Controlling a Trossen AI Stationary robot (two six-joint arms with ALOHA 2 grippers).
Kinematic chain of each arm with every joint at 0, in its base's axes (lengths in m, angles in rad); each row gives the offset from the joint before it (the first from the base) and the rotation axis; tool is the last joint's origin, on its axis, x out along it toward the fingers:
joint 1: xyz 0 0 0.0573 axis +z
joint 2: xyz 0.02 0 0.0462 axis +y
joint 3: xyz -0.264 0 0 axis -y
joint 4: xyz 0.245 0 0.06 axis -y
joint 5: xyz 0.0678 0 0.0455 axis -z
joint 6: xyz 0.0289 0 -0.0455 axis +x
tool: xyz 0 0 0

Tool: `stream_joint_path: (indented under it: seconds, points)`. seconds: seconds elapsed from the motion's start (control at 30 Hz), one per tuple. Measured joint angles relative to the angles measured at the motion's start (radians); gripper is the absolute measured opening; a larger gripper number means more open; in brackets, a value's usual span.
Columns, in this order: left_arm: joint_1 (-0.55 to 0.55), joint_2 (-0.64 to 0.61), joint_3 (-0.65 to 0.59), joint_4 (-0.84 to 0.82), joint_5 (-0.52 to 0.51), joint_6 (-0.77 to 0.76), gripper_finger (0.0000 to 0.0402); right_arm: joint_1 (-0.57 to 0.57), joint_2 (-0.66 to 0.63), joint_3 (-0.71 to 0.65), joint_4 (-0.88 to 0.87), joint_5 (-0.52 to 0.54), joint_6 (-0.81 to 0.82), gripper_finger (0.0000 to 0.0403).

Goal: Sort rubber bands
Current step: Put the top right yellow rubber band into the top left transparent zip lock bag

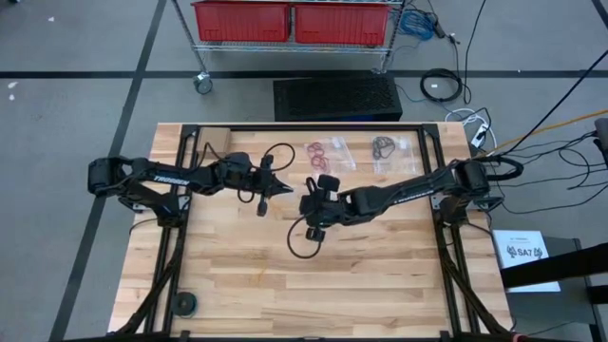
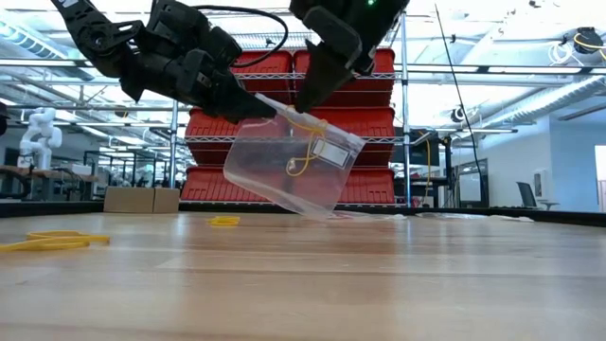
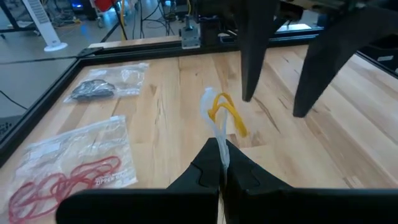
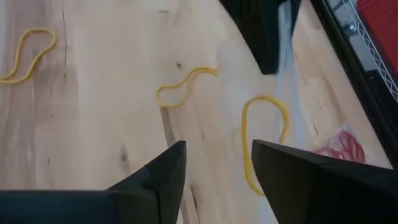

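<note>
Low view: the left gripper [image 2: 248, 102] holds a clear bag [image 2: 289, 166] in the air above the wooden table [image 2: 379, 284], its jaws pressed together on the bag's rim. The bag hangs tilted, mouth uppermost, with a yellow band [image 2: 301, 161] draped at its opening; whether that band lies fully inside is hard to say. The right gripper [image 2: 317, 90] hovers just beside the bag's mouth, jaws spread and holding nothing. More yellow bands lie flat on the table, a pair [image 2: 52, 242] nearest the camera and a small one [image 2: 224, 222] farther back.

From above, both grippers meet near the table's middle, the left [image 1: 282, 188] reaching in from its side and the right [image 1: 309, 204] from the other. Two filled bags lie flat at the far edge, one with red bands [image 1: 325, 152], one with dark bands [image 1: 384, 147]. The right wrist view shows loose yellow bands [image 4: 183, 84] on the wood below. Red bins [image 2: 379, 123] on a wire rack stand behind the table.
</note>
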Motion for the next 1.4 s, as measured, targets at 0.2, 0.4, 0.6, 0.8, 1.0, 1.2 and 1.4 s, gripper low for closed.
stream_joint_path:
  seconds: [0.2,0.4,0.6,0.8,1.0,1.2,1.4]
  points:
    - [0.000,0.000,0.000,-0.002,-0.003,0.000,0.0000,-0.001,0.027,0.000,0.003,0.002,0.004,0.0158]
    - [0.000,0.000,0.000,-0.002,-0.003,-0.006,0.0000,-0.027,0.062,-0.001,-0.041,0.048,0.002,0.0146]
    - [0.000,0.000,0.000,-0.002,-0.003,-0.006,0.0000,-0.036,0.077,-0.001,-0.051,0.050,-0.007,0.0114]
    - [0.000,0.000,0.000,-0.005,-0.003,-0.006,0.0000,-0.015,0.077,0.038,-0.078,0.052,-0.030,0.0016]
    - [0.000,0.000,0.000,-0.006,-0.002,-0.006,0.0000,-0.004,0.077,0.124,-0.140,0.055,-0.044,0.0007]
    - [0.000,0.000,0.000,-0.008,-0.002,-0.006,0.0000,-0.009,0.075,0.191,-0.245,0.108,-0.058,0.0001]
    - [0.000,0.000,0.000,-0.006,0.006,-0.006,0.0000,-0.047,0.077,0.194,-0.273,0.061,-0.058,0.0001]
